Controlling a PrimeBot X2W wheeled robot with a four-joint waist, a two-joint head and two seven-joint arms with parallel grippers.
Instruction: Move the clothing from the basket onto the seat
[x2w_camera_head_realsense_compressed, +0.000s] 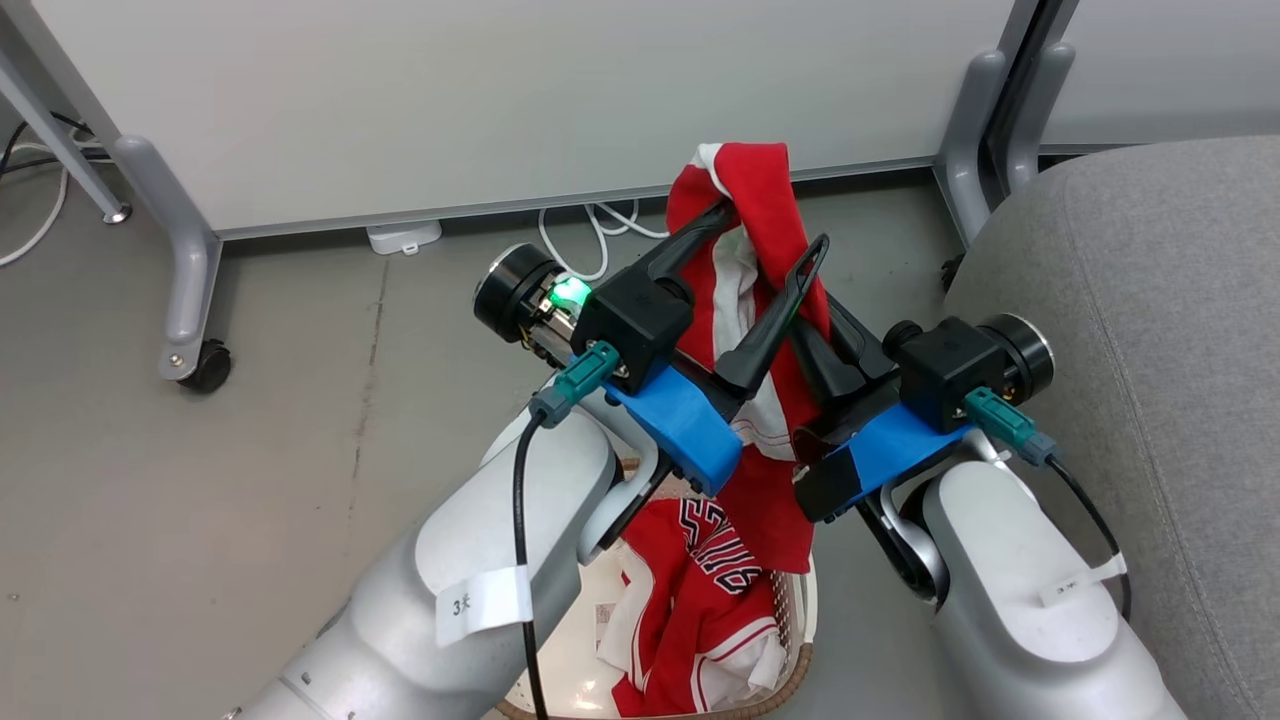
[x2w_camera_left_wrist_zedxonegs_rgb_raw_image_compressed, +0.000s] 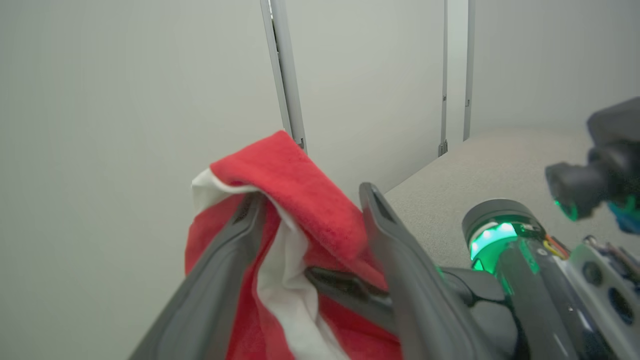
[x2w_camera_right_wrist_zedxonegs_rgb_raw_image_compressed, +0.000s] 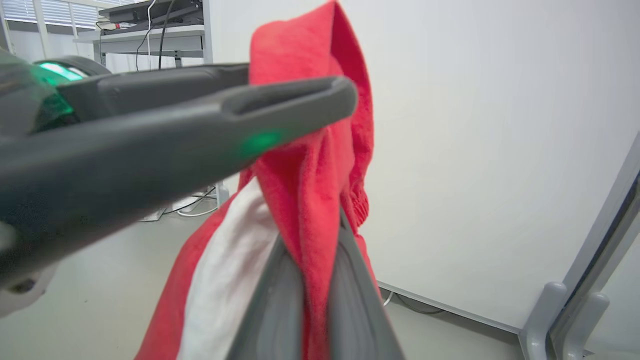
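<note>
head view puts our left gripper (x2w_camera_head_realsense_compressed: 773, 228) with its jaws spread wide and nothing pinched, yet the red garment (x2w_camera_head_realsense_compressed: 755, 190) lies draped over the tip of 1 of its fingers (x2w_camera_left_wrist_zedxonegs_rgb_raw_image_compressed: 220, 280). our right gripper (x2w_camera_right_wrist_zedxonegs_rgb_raw_image_compressed: 312, 280) is clamped on a fold of that same garment, so its whole weight hangs from 1 pinch above the basket (x2w_camera_head_realsense_compressed: 790, 680). the seat (x2w_camera_head_realsense_compressed: 1150, 300) stands just to the right, with no clothing on the part we see. the lettered garment (x2w_camera_head_realsense_compressed: 715, 560) lies in the basket.

we judge 3 risks from here. first, if our right arm swings toward the seat before the left finger is drawn clear, the draped fold could snag on it and be pulled out of the right pinch. second, the pinch holds only a narrow fold of soft cloth, so a quick swing could let it slide free and drop to the floor between basket and seat. third, the hem hangs low toward the lettered garment and the rim, so it could drag on either if we carry it across without lifting.
</note>
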